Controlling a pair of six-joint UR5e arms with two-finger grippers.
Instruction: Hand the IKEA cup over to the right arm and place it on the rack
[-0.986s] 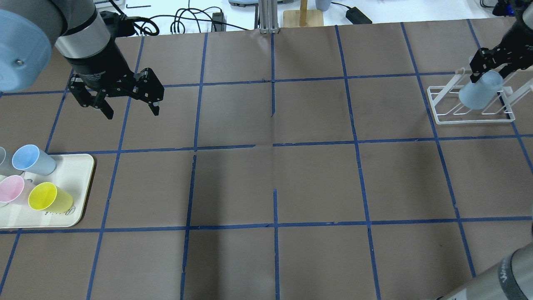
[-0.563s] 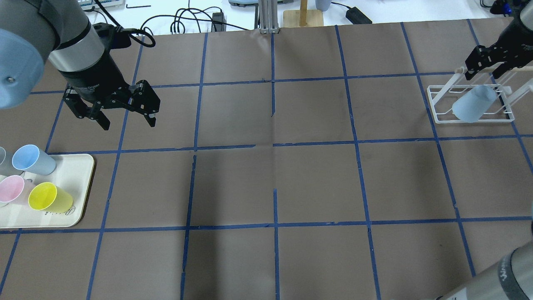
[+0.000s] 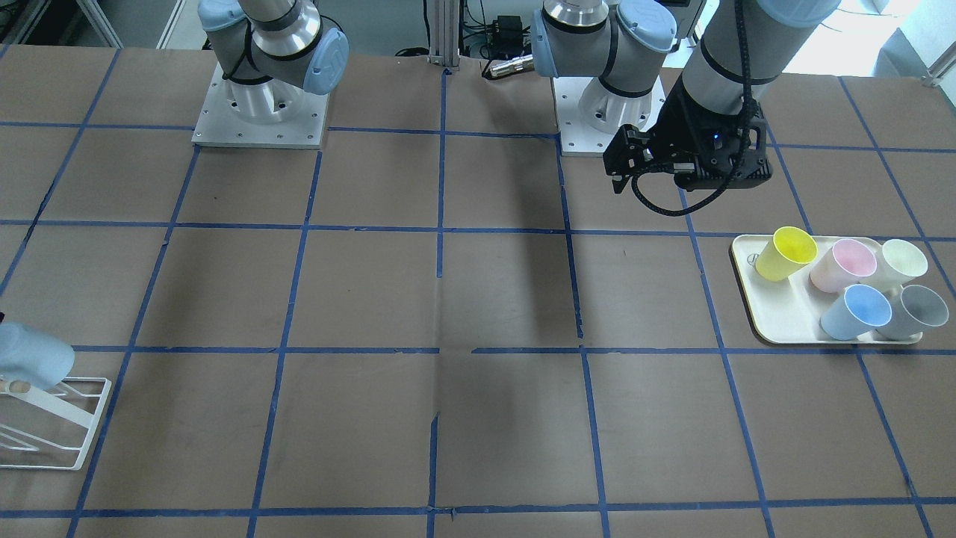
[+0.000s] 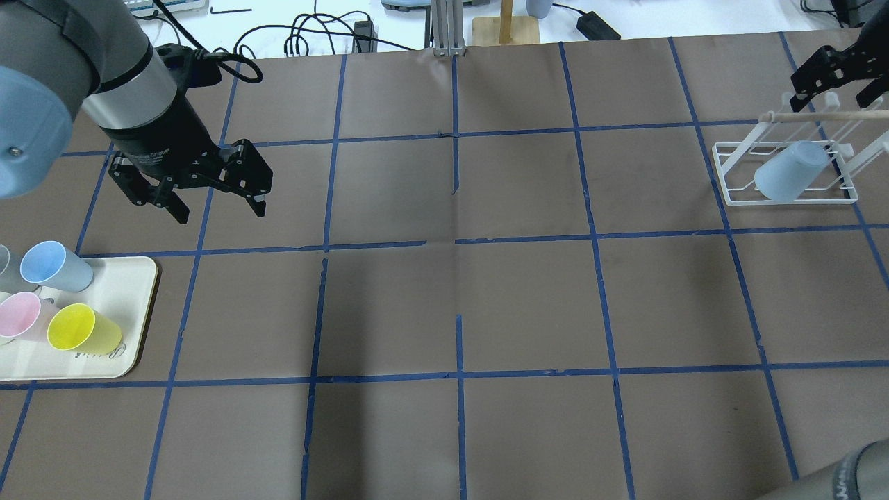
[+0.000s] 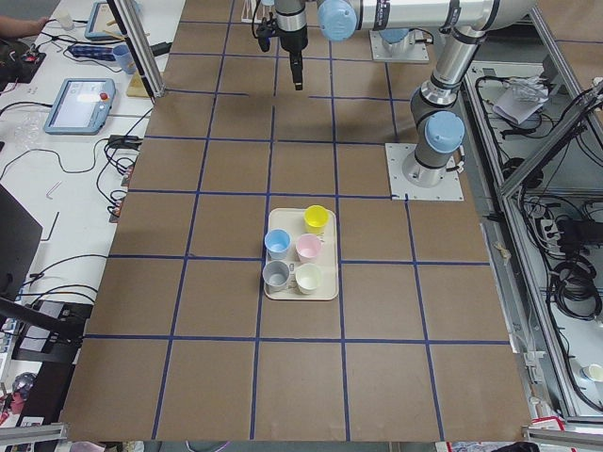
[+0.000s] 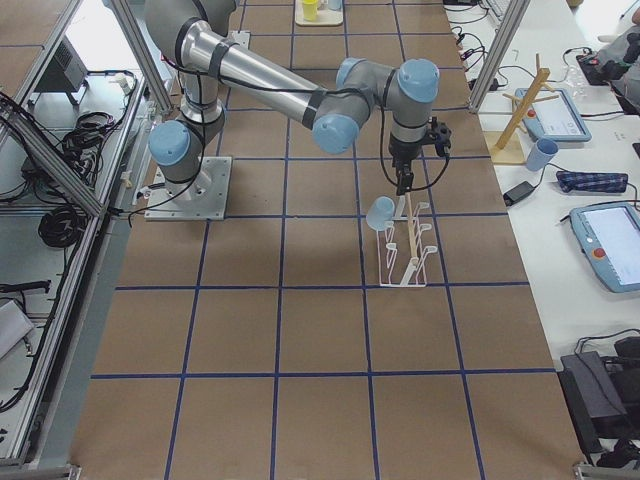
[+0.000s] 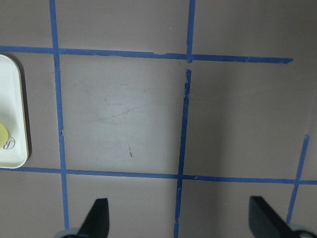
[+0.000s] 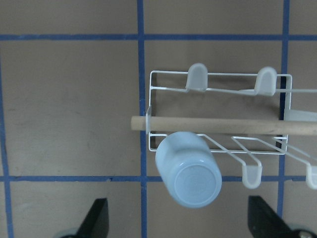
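The pale sky-blue IKEA cup (image 4: 788, 173) hangs upside down and tilted on a prong of the white wire rack (image 4: 792, 202) at the far right. It also shows in the right wrist view (image 8: 188, 176), on the rack's (image 8: 149, 99) near-left prong, and in the front view (image 3: 30, 359). My right gripper (image 4: 830, 97) is open and empty, raised above the rack and apart from the cup. Its fingertips (image 8: 96, 218) stand wide apart. My left gripper (image 4: 221, 212) is open and empty, high over bare table beyond the tray.
A cream tray (image 4: 132, 292) at the left holds yellow (image 4: 80, 330), pink and grey cups and a deeper-blue one (image 4: 52, 266); the front view also shows a cream cup (image 3: 904, 261). A wooden rod (image 8: 213, 125) runs across above the rack. Cables lie past the table's far edge.
My right gripper has let go of the pale blue cup and pulled up and away from it. The cup settled lower onto the rack. My left gripper shifted slightly toward the tray.
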